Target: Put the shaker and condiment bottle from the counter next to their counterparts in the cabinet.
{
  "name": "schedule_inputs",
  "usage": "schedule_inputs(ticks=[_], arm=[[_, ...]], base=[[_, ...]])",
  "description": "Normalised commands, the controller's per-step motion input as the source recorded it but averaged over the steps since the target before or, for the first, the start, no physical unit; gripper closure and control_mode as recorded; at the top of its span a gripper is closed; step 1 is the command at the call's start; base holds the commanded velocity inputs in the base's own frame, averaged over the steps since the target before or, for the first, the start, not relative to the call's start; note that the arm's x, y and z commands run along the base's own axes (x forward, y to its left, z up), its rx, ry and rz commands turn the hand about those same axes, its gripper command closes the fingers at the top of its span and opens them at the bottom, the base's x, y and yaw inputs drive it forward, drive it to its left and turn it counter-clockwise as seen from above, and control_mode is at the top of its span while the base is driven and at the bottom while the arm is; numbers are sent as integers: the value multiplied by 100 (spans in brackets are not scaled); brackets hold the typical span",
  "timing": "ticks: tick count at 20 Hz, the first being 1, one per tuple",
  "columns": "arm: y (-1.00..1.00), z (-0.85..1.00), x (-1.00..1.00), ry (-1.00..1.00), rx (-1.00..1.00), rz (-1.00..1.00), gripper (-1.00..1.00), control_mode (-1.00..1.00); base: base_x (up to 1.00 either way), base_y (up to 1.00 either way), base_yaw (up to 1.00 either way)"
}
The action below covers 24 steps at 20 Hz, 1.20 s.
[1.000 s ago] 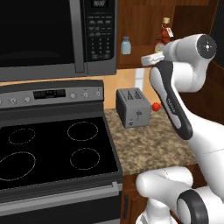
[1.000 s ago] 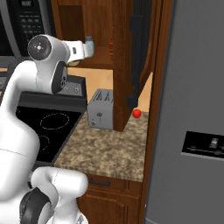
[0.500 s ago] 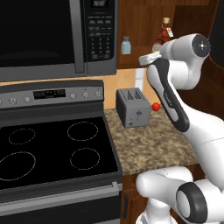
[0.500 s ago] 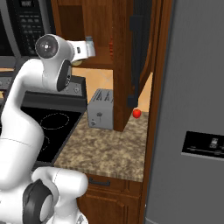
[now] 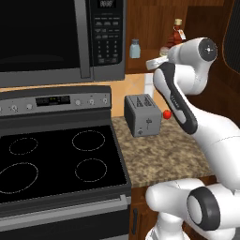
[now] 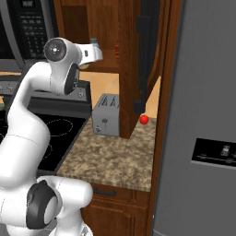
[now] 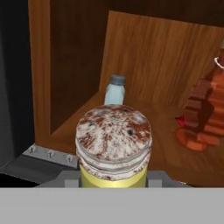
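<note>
The arm (image 5: 180,105) is glossy white, built of rounded tubular links. A long dark grey panel runs down the link beside the toaster (image 5: 141,114). Grey discs with a small pale centre cap the joints. The base is a bulbous white shell.

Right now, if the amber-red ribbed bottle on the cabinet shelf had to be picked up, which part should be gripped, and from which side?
The amber-red ribbed bottle stands upright with the cabinet's back wall behind it, so come level from the open front and close on the wide ribbed body, about its middle. The narrow neck would probably give a poorer hold.
</note>
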Motion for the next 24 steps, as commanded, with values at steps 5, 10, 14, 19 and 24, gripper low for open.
schedule_inputs(ticks=[5, 10, 14, 19, 24], arm=[[0, -5, 33, 0, 0, 0, 100, -100], [0, -8, 32, 0, 0, 0, 100, -100], [3, -11, 38, 0, 0, 0, 100, -100], [2, -9, 40, 0, 0, 0, 100, -100], [0, -2, 37, 0, 0, 0, 100, -100]], base=[[0, 0, 0], [0, 0, 0], [0, 0, 0], [0, 0, 0], [0, 0, 0]])
